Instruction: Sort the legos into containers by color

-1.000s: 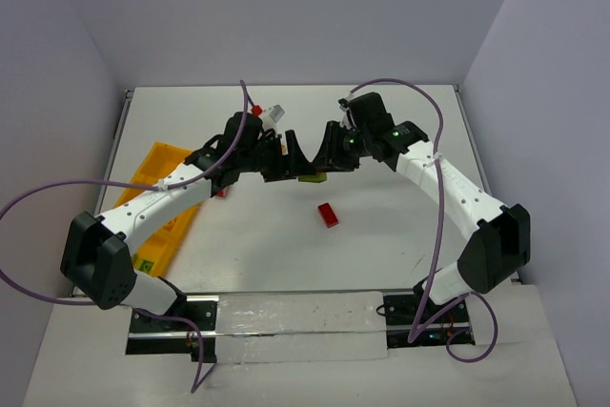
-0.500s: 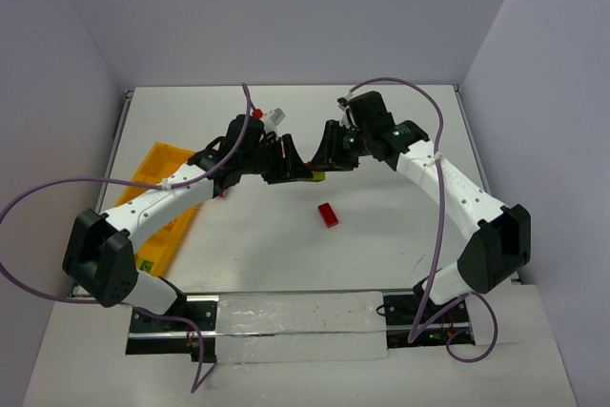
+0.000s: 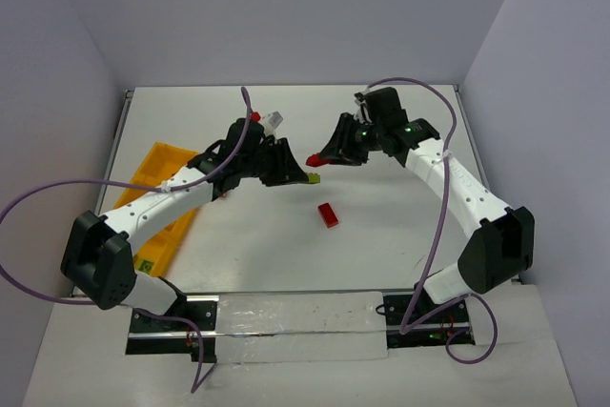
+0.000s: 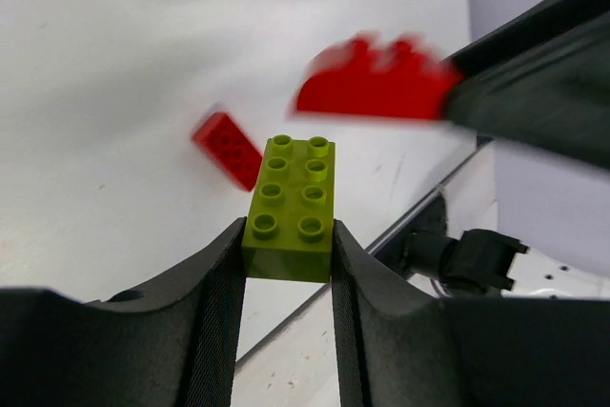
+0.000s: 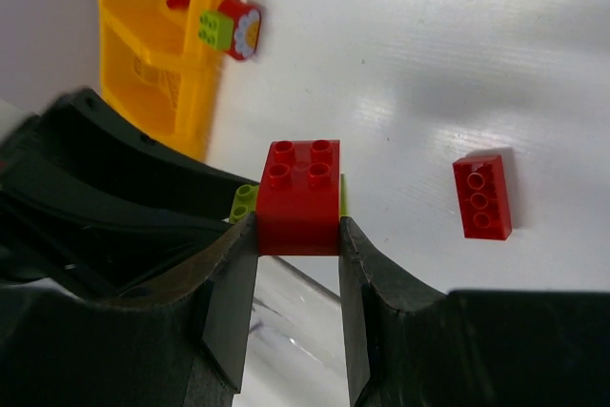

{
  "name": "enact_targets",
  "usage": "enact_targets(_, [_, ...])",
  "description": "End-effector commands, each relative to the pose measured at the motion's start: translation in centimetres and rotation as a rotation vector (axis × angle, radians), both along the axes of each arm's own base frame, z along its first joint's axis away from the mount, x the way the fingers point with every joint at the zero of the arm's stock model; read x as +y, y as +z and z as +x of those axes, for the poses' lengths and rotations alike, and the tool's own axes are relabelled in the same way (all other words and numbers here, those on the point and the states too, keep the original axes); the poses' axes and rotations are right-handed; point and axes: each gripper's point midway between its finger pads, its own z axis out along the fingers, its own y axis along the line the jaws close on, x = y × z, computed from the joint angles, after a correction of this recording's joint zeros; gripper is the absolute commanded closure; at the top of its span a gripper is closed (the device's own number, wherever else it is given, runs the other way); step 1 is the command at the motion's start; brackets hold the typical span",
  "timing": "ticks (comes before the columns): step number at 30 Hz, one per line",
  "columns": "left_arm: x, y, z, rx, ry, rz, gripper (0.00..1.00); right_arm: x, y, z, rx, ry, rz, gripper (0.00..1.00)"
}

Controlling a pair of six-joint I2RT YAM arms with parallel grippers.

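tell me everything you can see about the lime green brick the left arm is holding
The lime green plastic toy brick is a glossy rectangular block with eight round studs in two rows of four, nothing stuck to them. Its near end is clamped between the two black fingers of the left end effector, studs facing the wrist camera. Only those fingers touch it. The red plastic brick in the right end effector is close but apart.

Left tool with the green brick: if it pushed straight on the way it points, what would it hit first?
Probably the table top; the red brick gripped by the right tool is off to the side of the left tool and its lime green brick. Depth is unclear; but it should pass slightly beside it.
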Motion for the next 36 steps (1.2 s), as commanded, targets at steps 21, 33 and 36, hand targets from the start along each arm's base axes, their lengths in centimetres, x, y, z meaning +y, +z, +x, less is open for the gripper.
enact_targets(21, [28.3,0.0,-5.5,0.163,1.294,0.576,1.00,-3.6,1.1,2.6,-0.052,-0.114,0.032,1.00])
enact_targets(33, [37.5,-2.9,-9.9,0.368,1.669,0.611,1.00,-3.5,0.9,2.5,-0.037,-0.088,0.014,1.00])
enact_targets(36, [38.9,-2.6,-10.2,0.376,1.695,0.649,1.00,-3.4,1.1,2.7,-0.038,-0.081,0.011,1.00])
